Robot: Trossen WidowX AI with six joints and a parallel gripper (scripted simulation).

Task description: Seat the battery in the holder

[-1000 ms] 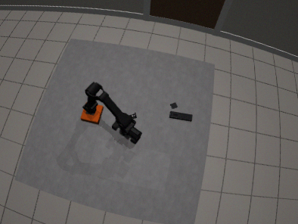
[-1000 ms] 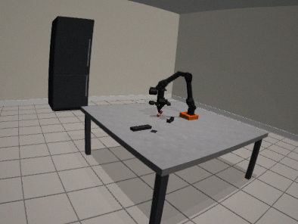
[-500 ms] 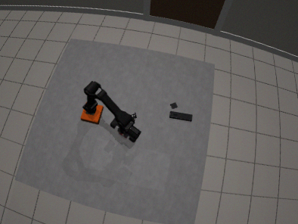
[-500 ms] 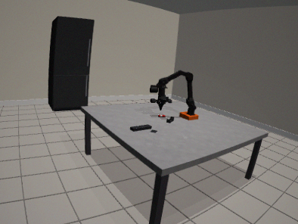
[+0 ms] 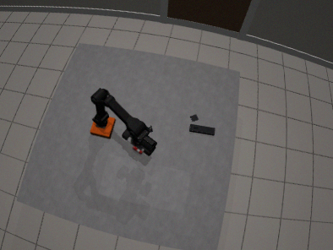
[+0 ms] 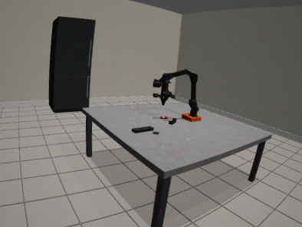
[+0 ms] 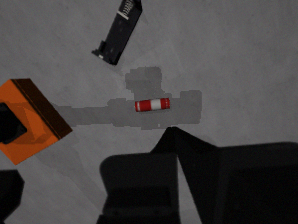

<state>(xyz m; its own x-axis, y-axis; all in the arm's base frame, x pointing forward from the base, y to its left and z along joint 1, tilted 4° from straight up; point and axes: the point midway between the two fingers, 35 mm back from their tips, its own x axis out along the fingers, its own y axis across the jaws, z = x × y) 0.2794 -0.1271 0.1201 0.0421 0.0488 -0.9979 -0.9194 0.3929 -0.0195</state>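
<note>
Overhead, seen from the wrist: red-and-white battery [image 7: 152, 105] lying on its side on the grey desk [image 7: 240, 55], lengthwise across the picture, inside the arm's grey shadow. Just past the dark tip of the fingers, not touching them. Fingers pressed fully together, nothing gripped.

Black holder [image 7: 119, 31] resting on the desk near the upper edge of that view, tilted on a diagonal, a small coil spring visible at its far end. Well apart from the battery. Orange base block [image 7: 31, 120] at the left edge.

From the top camera: black arm [image 5: 122, 114] reaching out from the orange base toward the middle of the desk, battery [image 5: 137, 149] peeking out beside the wrist. Flat black bar [image 5: 202, 129] and a small dark square piece [image 5: 193, 117] lying farther along the desk, close to one another, well apart from the arm.

From the side camera: closed fingers [image 6: 164, 102] pointing straight down, raised above the desk surface, battery [image 6: 164, 116] lying below them. Tall black fridge [image 6: 72, 63] standing against the far wall.
</note>
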